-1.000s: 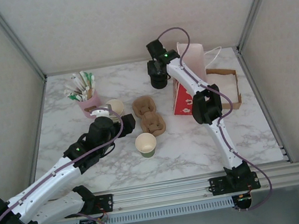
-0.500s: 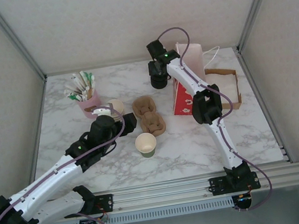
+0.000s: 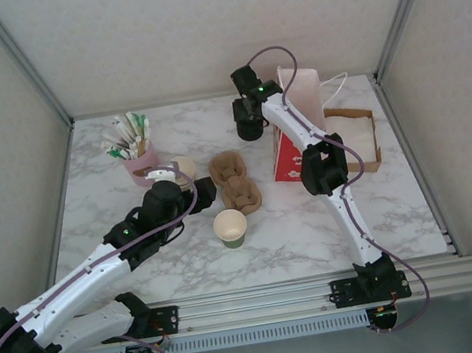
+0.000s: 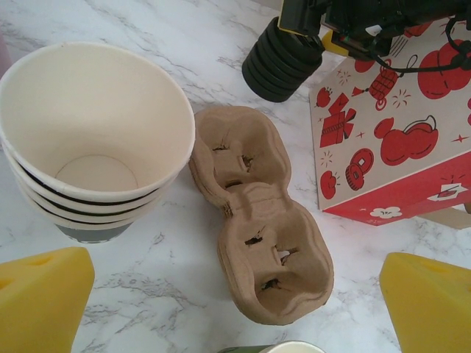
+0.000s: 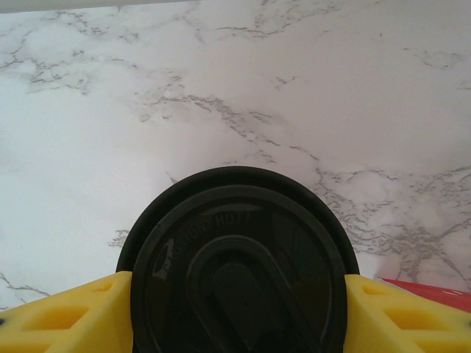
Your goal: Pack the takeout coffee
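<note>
The single paper cup [image 3: 230, 228] stands open-topped on the marble near the front; its rim [image 4: 294, 347] shows at the bottom edge of the left wrist view. My left gripper [image 3: 200, 192] [image 4: 235, 323] hangs open above the cardboard cup carrier [image 4: 257, 243], between the stack of nested cups [image 4: 96, 147] and the single cup, holding nothing. At the back, my right gripper [image 3: 248, 114] [image 5: 239, 316] sits on top of the black stack of lids [image 3: 250, 130]. Its yellow fingers [image 5: 66, 312] reach over both sides of the top black lid [image 5: 239, 279].
A red patterned box [image 3: 287, 155] [image 4: 397, 140] stands right of the carrier [image 3: 235, 181]. Behind it is a white paper bag [image 3: 303, 87], and to the right of it a brown cardboard tray [image 3: 356, 136]. A pink holder of sachets and stirrers [image 3: 136, 151] stands at the back left.
My left gripper has crept slightly forward toward the carrier. The right gripper has stayed on the lid stack with almost no movement.
</note>
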